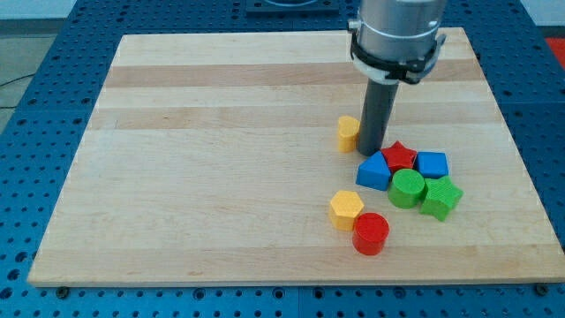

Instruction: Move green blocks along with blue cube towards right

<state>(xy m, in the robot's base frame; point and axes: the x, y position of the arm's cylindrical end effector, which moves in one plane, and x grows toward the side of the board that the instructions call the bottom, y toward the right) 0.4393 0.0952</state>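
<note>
A green cylinder (407, 187) and a green star-shaped block (440, 196) sit side by side at the view's lower right. A blue cube (432, 164) lies just above them, touching a red star block (399, 155). A second blue block (374, 171), wedge-like, sits to the left of the green cylinder. My tip (370, 152) stands just above and to the left of this cluster, next to the blue wedge-like block and the red star.
A yellow block (348, 133) sits right beside my rod on its left. A yellow hexagonal block (346, 209) and a red cylinder (371, 233) lie below the cluster. The wooden board (221, 177) has its right edge near the green star.
</note>
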